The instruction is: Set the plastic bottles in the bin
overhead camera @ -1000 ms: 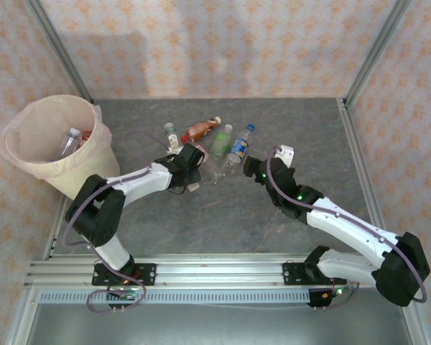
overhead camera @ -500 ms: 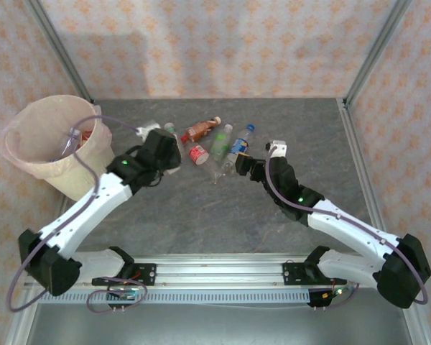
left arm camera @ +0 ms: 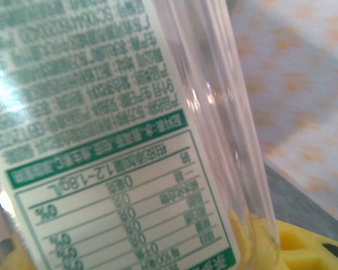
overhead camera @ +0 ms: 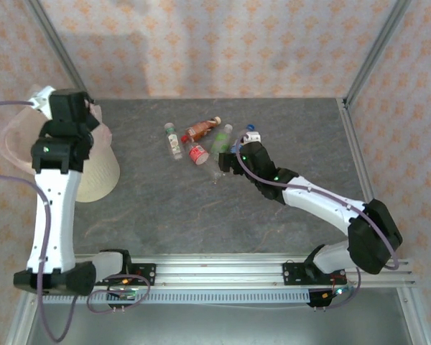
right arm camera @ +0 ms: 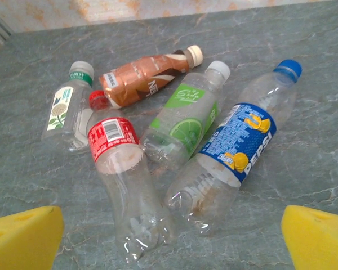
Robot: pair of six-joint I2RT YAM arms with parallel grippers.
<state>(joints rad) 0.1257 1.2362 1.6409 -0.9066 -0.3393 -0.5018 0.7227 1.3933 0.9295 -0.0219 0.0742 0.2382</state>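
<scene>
Bottles [right arm camera: 183, 118]: five lay clustered on table [right arm camera: 304, 169], labels white, brown, red, green, blue. Also a sixth bottle [left arm camera: 101, 140], white label with green print, was clamped between left gripper [overhead camera: 66, 108] pads, above bin [overhead camera: 104, 176]. Right gripper [right arm camera: 172, 256]: spread wide, empty, poised just short of the cluster.

We see two matching robot arms, the left arm [overhead camera: 52, 194] and the right arm [overhead camera: 320, 205], each made of smooth white shells joined by black joint housings. A thin lilac cable [overhead camera: 7, 105] trails loosely along each. Small green lights [overhead camera: 47, 149] glow on the black sections. The left gripper [overhead camera: 75, 111] and right gripper [right arm camera: 169, 247] are black, their finger pads [right arm camera: 22, 239] bright yellow foam.
</scene>
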